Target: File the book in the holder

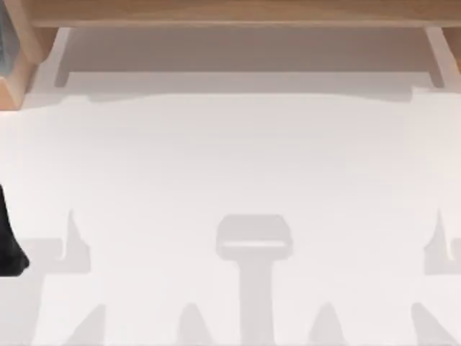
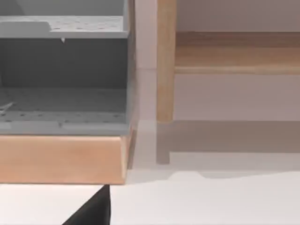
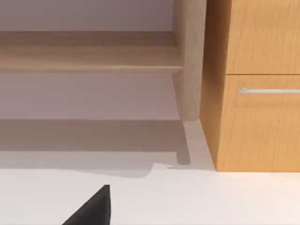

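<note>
In top view, bare white table [image 1: 238,158] was recorded; dark left arm [image 1: 9,241] sat at left edge.

In left wrist view, grey holder [image 2: 63,75] was seen on wooden base [image 2: 61,159]. Finger state could not be told.

In right wrist view, wooden drawer cabinet [image 3: 258,84] was seen. Book was not located; stiff, light handling and spine-edge grasp were judged likely.

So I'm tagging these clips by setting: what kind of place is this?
Probably a rendered office or study desk: a white tabletop under a wooden shelf, a grey perforated file holder, and a wood drawer cabinet with a metal handle.
</note>
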